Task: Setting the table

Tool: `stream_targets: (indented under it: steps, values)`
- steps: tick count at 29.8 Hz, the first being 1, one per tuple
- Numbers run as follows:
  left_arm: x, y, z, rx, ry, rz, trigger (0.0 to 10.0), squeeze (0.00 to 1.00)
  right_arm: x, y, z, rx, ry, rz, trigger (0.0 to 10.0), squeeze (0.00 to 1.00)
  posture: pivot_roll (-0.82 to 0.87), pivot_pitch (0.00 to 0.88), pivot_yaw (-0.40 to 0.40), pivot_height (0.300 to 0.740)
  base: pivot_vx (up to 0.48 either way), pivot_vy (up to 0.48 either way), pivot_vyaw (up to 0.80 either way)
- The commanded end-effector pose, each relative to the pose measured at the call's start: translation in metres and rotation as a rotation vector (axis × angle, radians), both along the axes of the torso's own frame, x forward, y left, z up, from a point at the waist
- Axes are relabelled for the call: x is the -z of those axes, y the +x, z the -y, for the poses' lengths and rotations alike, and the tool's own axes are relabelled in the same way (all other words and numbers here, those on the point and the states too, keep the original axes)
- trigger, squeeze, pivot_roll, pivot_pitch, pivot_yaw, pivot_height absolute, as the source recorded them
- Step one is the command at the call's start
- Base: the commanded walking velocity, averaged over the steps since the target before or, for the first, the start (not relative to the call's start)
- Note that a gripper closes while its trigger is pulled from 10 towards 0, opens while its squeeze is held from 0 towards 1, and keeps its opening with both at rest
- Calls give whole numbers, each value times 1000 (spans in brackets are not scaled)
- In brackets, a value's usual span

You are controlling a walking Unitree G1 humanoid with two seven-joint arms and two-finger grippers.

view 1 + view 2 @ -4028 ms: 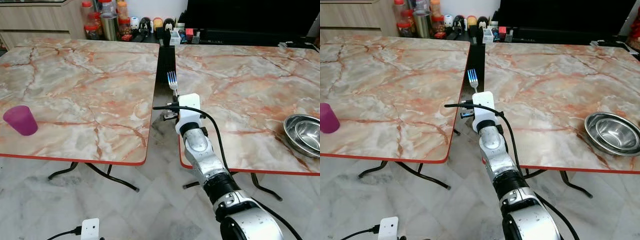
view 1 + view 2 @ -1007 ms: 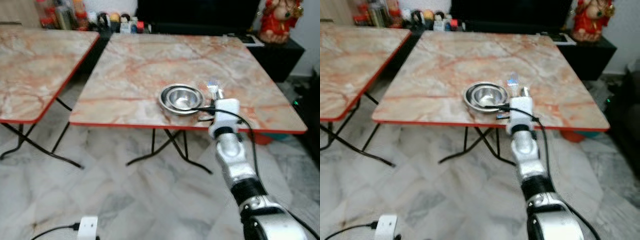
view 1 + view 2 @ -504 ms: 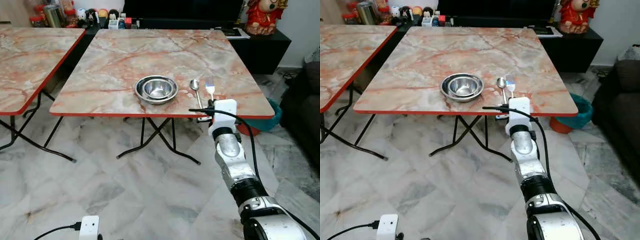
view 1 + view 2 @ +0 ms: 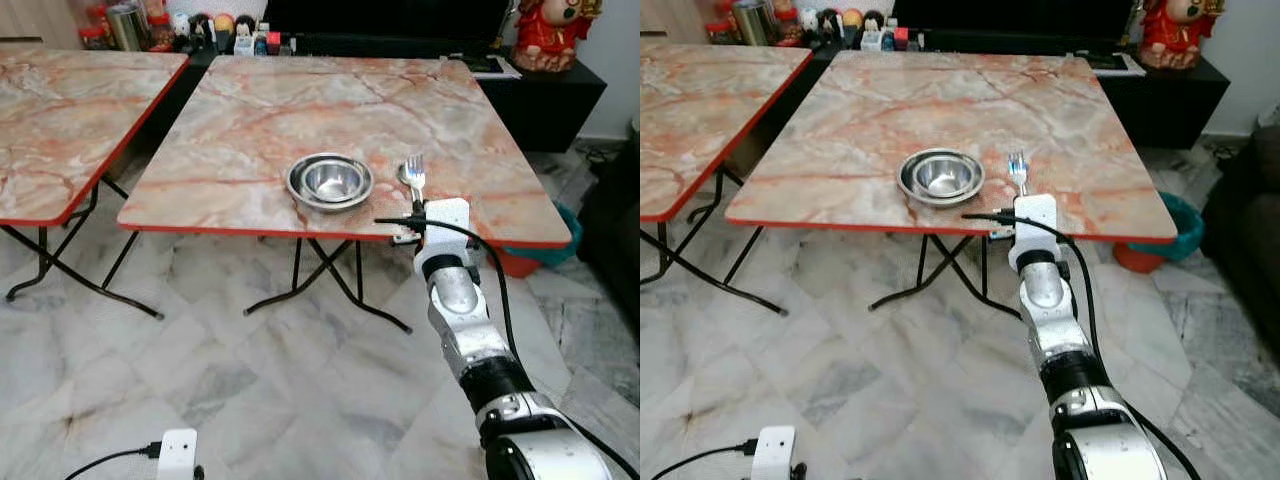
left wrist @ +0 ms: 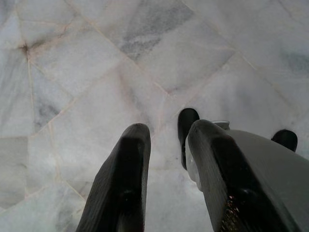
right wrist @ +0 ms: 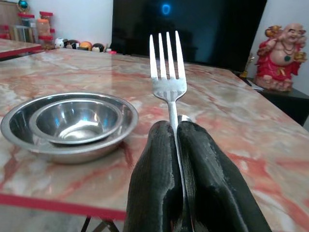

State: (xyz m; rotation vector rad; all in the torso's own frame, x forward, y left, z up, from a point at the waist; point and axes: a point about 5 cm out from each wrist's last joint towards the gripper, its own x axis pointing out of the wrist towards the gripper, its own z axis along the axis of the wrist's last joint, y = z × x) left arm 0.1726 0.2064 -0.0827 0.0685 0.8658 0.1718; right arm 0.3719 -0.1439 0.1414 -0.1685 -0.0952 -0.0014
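A silver metal fork [image 6: 167, 72] is pinched upright between the pressed-together black fingers of the right gripper [image 6: 175, 145], at the marble table's [image 4: 300, 110] near edge. Nested steel bowls [image 4: 330, 181] sit just left of it. Placement is judged next: lowering beside the bowls.

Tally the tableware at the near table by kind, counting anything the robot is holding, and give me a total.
Steel bowls: 2, a small bowl nested in a large bowl
Forks: 1, the fork held upright in the right gripper
Spoons: 1, the spoon lying right of the bowls
Total: 4
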Motion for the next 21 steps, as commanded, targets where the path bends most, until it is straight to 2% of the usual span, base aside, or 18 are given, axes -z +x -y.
stream_targets:
  steps: [1, 21]
  values:
    - [3, -7, -3, -20, 1, -27, 10000, 0, -8, 2, -2, -5, 3, 24, 10000, 0, 86, 111, -29, 715, 319, 0, 0]
    - [3, -6, -1, -15, -1, -26, 10000, 0, -9, 2, -5, -16, 4, 26, 10000, 0, 83, 104, -31, 715, 322, 0, 0]
